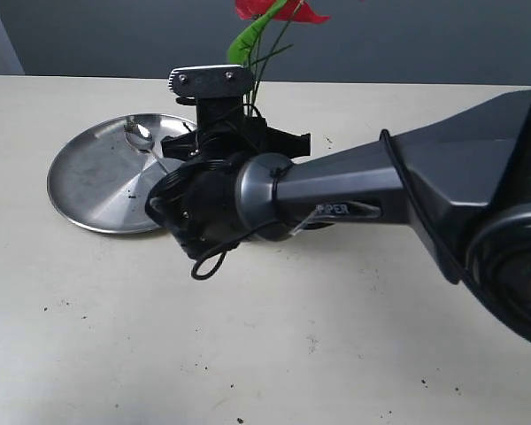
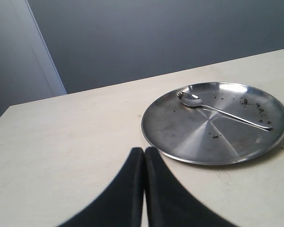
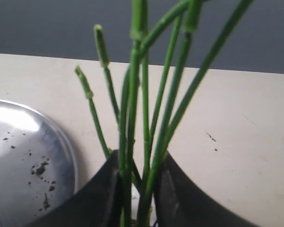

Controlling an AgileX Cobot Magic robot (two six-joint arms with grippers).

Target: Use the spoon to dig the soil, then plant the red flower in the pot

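Nearest the exterior camera, the right arm (image 1: 407, 190) reaches across the table (image 1: 274, 354). Its right gripper (image 3: 136, 189) is clamped on the bundled green stems of the red flower (image 1: 279, 11), held upright. Beyond it the plate (image 1: 93, 181) carries the spoon (image 2: 217, 109) and a few soil crumbs (image 3: 40, 169). The left gripper (image 2: 144, 163) is held level well short of the plate, fingers pressed together and empty. The pot cannot be made out.

Red flower (image 1: 283, 11) — green stems (image 3: 146, 118)
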